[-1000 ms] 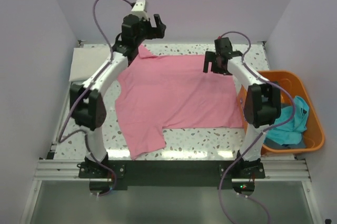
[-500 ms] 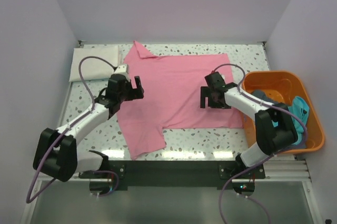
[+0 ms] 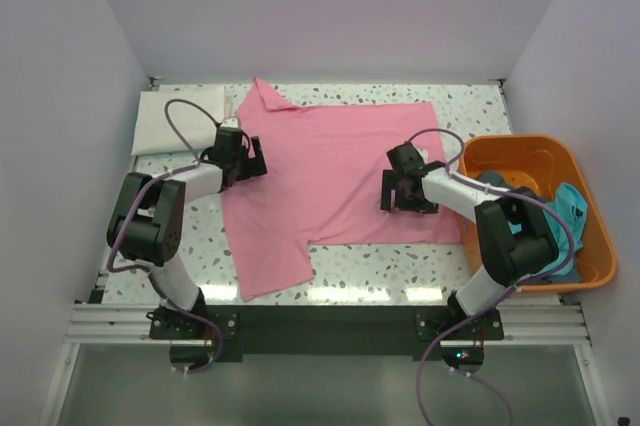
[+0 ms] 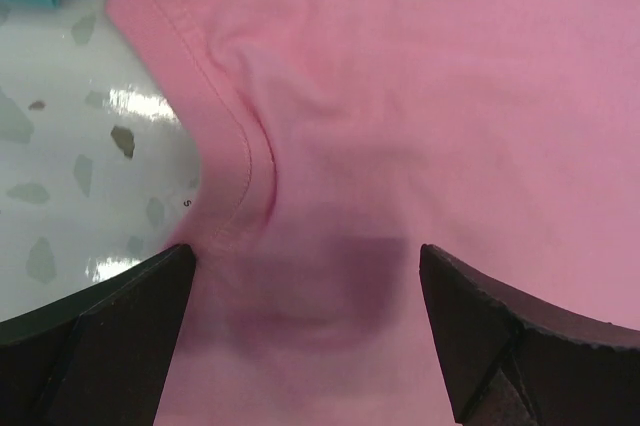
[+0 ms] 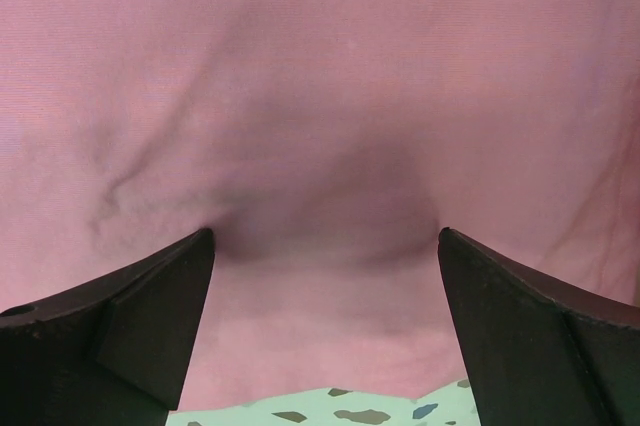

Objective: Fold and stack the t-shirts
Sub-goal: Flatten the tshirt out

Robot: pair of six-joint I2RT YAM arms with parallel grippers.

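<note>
**Q:** The left gripper (image 4: 305,341) and the right gripper (image 5: 325,331): what state?

**A:** Both are spread wide and hold nothing. Each hangs low over the pink t-shirt (image 3: 330,171). Contact with the cloth cannot be confirmed.

**Q:** How does the shirt lie?

**A:** It lies flat on the table (image 3: 400,266), long axis left to right, sleeves at the left end. The left gripper is over the stitched left edge, and the cloth runs away to its right. The right gripper is over the right half, with the shirt's near edge just behind it.

**Q:** Which arm is nearer an edge?

**A:** Judged about equal. Each has one close by.

**Q:** What is around it?

**A:** The white t-shirt (image 3: 175,121) lies folded at the far-left corner, near the pink sleeve. The teal t-shirt (image 3: 560,231) is in the orange basket (image 3: 525,151), right of the table.
</note>
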